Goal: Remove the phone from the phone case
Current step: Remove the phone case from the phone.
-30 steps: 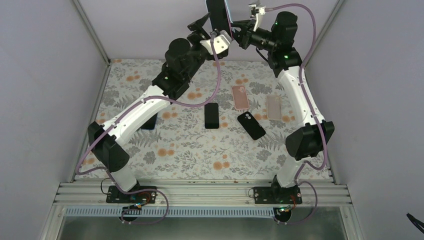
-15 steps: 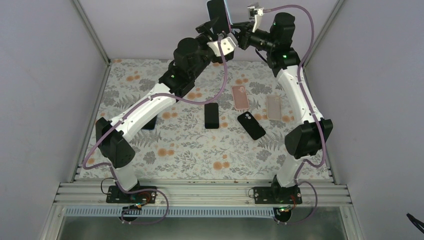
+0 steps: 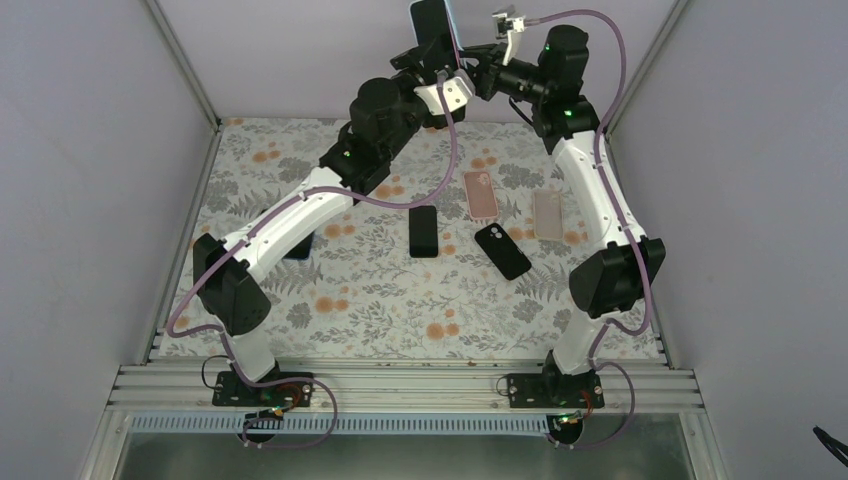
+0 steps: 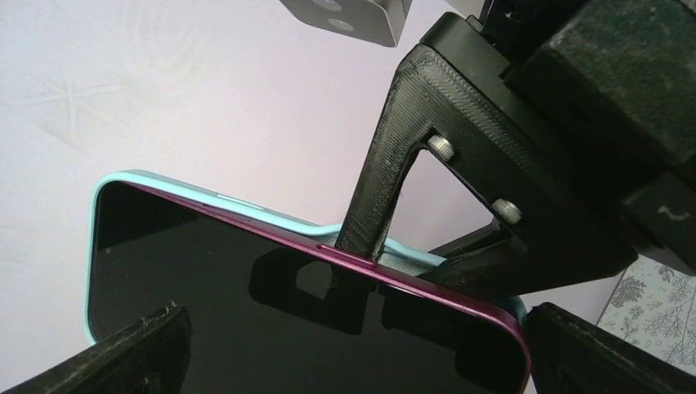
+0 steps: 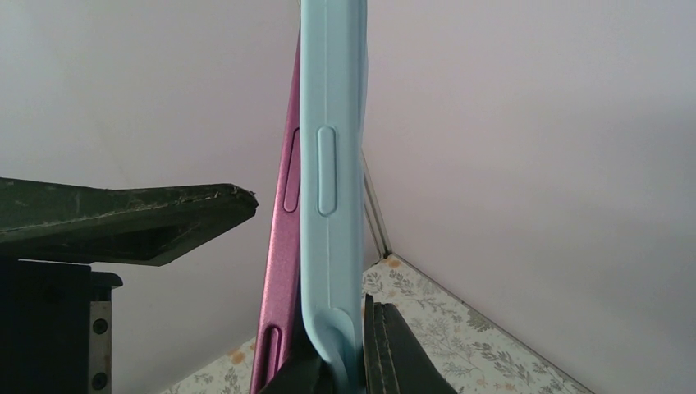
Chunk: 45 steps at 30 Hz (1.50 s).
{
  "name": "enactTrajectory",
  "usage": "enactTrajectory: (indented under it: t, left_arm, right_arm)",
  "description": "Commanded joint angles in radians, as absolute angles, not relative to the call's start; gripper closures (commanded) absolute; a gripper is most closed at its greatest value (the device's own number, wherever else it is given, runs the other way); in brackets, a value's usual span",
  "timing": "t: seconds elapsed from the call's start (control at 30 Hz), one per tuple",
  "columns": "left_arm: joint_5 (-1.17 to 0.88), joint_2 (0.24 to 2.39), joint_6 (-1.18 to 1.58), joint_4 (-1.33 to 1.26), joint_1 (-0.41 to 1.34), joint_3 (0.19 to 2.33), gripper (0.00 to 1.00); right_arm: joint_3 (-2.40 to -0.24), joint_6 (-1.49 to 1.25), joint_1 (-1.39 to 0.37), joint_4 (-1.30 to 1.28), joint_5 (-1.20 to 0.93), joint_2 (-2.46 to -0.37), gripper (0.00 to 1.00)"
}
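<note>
- The phone (image 4: pixel 246 304), magenta-edged, is held on end high above the far end of the table (image 3: pixel 380 300), partly seated in its pale blue case (image 5: pixel 332 164).
- The right gripper (image 5: pixel 354 361) is closed on the case's long side, near its lower end. Whether the phone's edge is caught as well cannot be told.
- The left gripper (image 4: pixel 353 328) is spread wide, one finger at each side of the screen, and nothing is gripped by it.
- The step in hand is judged to be separation: the phone's edge is seen standing proud of the case along one side.
- Next, the left jaws are to be closed on the phone alone, which is then to be drawn away from the case.
- Room is judged tight: the two grippers are nearly touching and the back wall lies behind. Freer room is offered toward the near side, above the table.
</note>
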<state>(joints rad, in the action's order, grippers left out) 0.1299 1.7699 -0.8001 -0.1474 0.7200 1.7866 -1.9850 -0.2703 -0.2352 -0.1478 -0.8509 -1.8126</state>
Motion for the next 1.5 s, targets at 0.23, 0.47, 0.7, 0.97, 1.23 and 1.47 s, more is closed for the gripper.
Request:
enactTrajectory:
  t: [0.23,0.47,0.7,0.97,1.23,1.47]
  left_arm:
    - [0.446,1.784,-0.917,-0.542,0.706,1.696,0.07]
    - [0.491,1.903,-1.319,-1.187,0.687,1.655,0.08]
    - [0.512,2.003,-1.424,-1.42,0.633,1.705,0.14]
    - [0.479,1.973,-1.38,-1.409,0.581,1.71,0.24]
    - [0.355,1.942,-1.437,-1.529,0.622,1.629,0.51]
    - [0.293,1.964,-1.528,-1.625,0.64,1.678,0.53]
  right_arm:
    - [-1.955,-0.265,-0.241,-0.069,-0.865,-1.743,0.97]
    - [-1.808,-0.373,-0.257,0.036,-0.931,-1.704,0.97]
    - [-1.699,-0.328,-0.304,0.016,-0.995,-1.64,0.97]
    - [-1.832,-0.081,-0.309,-0.331,-1.187,-1.73,0.97]
    - [-1.852,0.107,-0.311,-0.542,-1.188,-1.754,0.97]
    - [-1.848,0.24,-0.314,-0.673,-1.239,-1.808,0.97]
